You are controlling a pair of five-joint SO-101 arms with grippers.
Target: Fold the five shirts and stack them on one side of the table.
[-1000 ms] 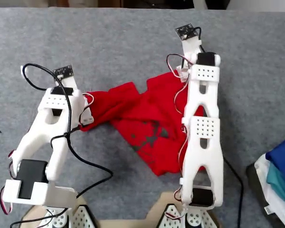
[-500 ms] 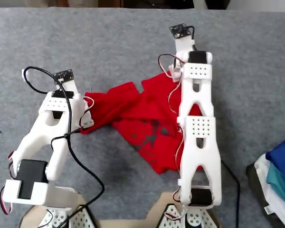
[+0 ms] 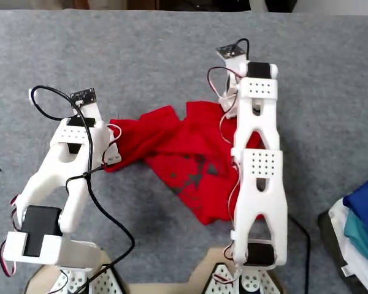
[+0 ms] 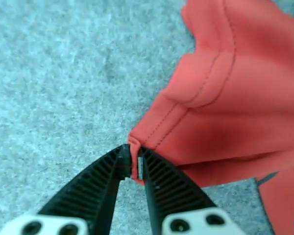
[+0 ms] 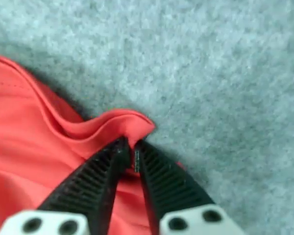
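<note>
A crumpled red shirt (image 3: 181, 153) with a dark print lies mid-table on the grey cloth, between the two white arms. My left gripper (image 4: 134, 159) is shut on a hemmed corner of the red shirt (image 4: 225, 98); in the high view that arm's wrist stands at the shirt's left end (image 3: 86, 122). My right gripper (image 5: 130, 149) is shut on a folded edge of the red shirt (image 5: 34, 142); in the high view that arm stretches over the shirt's right side to its far edge (image 3: 254, 92).
A stack of folded shirts (image 3: 360, 226), blue on top with teal and white below, sits at the right edge of the table. Grey cloth (image 3: 141, 55) covers the whole table. A black cable (image 3: 110, 208) loops beside the left arm.
The right arm has moved a little nearer and slightly left, and its gripper has closed on the red shirt. The left arm has shifted slightly. The left grip is unchanged.
</note>
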